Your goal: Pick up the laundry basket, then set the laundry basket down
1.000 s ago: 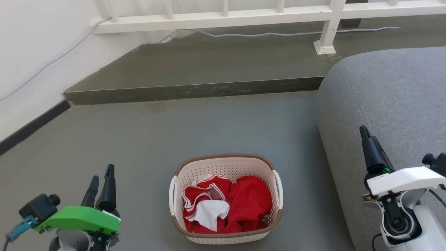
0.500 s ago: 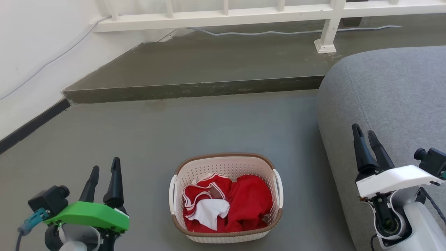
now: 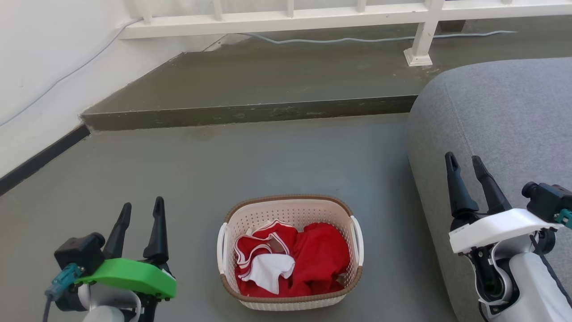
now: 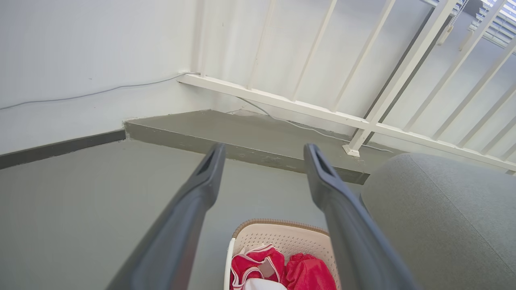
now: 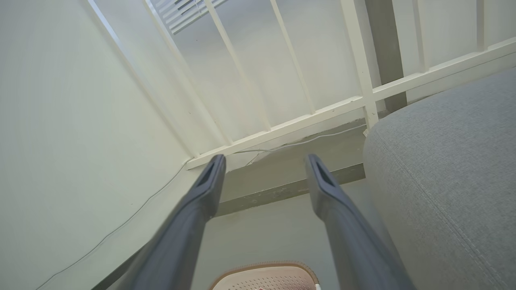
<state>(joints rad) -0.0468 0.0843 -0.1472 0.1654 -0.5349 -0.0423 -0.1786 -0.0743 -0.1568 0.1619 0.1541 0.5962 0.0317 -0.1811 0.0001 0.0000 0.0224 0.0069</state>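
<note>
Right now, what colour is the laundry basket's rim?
Brown, woven-look; the laundry basket rim shows best in the head view.

Home rm — grey sofa [image 3: 491, 116], laundry basket [image 3: 290, 213]

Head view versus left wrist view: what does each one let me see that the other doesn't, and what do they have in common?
Head view adds: the whole laundry basket on the floor with both white handles, the left end effector under its green cover, and the right end effector. Both are open and apart from the basket.
Left wrist view adds: the railing bars rising tall, and window blinds at upper right.
Shared: the basket's far rim, the red-and-white clothes, the grey sofa, the raised step and the white wall.
</note>
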